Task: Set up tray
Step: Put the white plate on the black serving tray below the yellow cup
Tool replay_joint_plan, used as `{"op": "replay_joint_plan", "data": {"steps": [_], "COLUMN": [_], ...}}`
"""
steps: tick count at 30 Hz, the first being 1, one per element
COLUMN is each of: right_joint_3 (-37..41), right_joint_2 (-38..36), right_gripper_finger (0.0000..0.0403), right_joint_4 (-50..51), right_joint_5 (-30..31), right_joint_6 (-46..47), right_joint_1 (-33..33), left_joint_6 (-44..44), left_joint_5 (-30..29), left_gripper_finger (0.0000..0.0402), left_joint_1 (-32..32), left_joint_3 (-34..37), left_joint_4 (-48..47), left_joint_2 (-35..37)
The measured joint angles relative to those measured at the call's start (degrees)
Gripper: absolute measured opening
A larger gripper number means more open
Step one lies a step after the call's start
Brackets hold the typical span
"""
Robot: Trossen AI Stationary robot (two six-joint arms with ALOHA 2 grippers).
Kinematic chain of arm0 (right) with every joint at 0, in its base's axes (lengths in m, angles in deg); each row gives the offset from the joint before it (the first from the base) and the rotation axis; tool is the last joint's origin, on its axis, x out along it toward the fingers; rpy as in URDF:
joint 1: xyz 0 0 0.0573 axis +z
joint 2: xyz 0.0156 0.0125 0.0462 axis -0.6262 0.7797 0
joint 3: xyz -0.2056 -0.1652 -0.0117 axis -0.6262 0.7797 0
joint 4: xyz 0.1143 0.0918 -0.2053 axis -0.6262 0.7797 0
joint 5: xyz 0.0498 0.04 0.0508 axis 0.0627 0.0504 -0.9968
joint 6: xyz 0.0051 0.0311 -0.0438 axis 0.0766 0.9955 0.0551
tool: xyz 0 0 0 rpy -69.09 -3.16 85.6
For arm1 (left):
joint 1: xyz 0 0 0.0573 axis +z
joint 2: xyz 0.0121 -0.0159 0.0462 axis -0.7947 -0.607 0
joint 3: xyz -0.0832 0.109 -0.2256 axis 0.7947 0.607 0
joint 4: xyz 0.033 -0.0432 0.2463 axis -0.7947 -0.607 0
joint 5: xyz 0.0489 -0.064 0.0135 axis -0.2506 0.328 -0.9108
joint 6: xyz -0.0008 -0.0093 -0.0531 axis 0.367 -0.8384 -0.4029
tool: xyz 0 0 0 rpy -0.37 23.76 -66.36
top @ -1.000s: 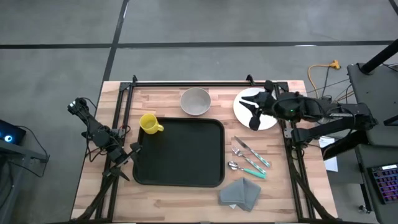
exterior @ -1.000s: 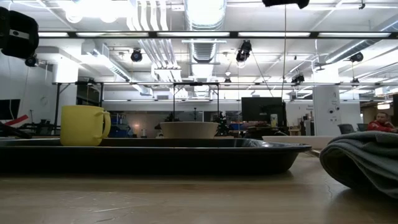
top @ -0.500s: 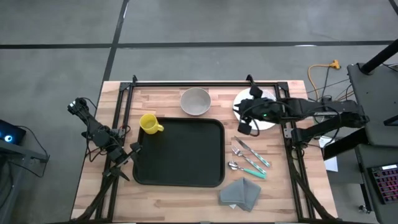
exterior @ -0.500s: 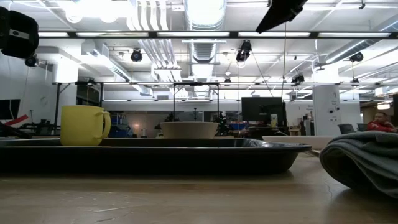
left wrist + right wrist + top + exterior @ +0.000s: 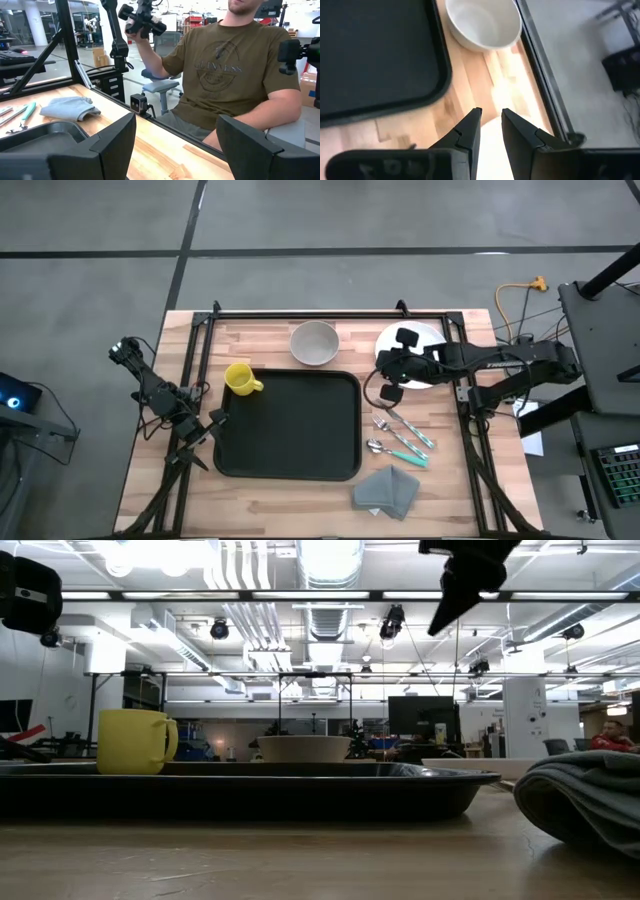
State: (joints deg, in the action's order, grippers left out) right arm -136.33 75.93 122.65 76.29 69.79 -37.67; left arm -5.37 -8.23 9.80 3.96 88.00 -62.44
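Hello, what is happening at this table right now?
A two-armed robot is setting up a tray, which holds only the yellow mug. The right gripper hangs over the plate's near edge, fingers nearly together, holding nothing. The left gripper waits open at the tray's left edge. Bowl, cutlery and napkin lie around the tray.

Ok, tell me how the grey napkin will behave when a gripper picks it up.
The napkin is probably floppy: it lies as a soft, loosely folded cloth with rumpled edges, so it may unfold and droop from the fingers. It looks light, and on the smooth wooden table a push would likely bunch or slide it rather than move it neatly.
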Motion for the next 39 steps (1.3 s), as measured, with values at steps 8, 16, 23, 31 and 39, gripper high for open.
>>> {"op": "replay_joint_plan", "data": {"steps": [8, 16, 23, 31, 39], "right_joint_3": [3.61, 8.98, 14.17, 20.16, 24.26], "right_joint_2": [-0.15, -0.43, -3.09, -5.38, -5.21], "right_gripper_finger": [0.0068, 0.0068, 0.0068, 0.0068, 0.0068], "right_joint_4": [2.86, 3.34, 0.53, -2.12, -4.89], "right_joint_5": [0.59, 0.05, -8.63, -13.17, -11.54], "right_joint_6": [5.00, 10.54, 16.96, 20.00, 15.99], "right_joint_1": [0.00, 0.00, -2.01, -4.17, -4.22], "left_joint_6": [0.00, -0.01, 0.00, -0.02, 0.00], "left_joint_5": [-0.02, -0.01, 0.00, 0.00, 0.00], "left_gripper_finger": [0.0255, 0.0255, 0.0255, 0.0255, 0.0255], "left_joint_1": [0.01, -0.01, 0.01, 0.01, -0.01], "left_joint_3": [0.00, 0.00, 0.00, 0.02, 0.02], "left_joint_4": [0.00, -0.02, 0.00, 0.00, -0.02], "left_joint_2": [0.00, -0.01, -0.02, 0.00, 0.00]}}
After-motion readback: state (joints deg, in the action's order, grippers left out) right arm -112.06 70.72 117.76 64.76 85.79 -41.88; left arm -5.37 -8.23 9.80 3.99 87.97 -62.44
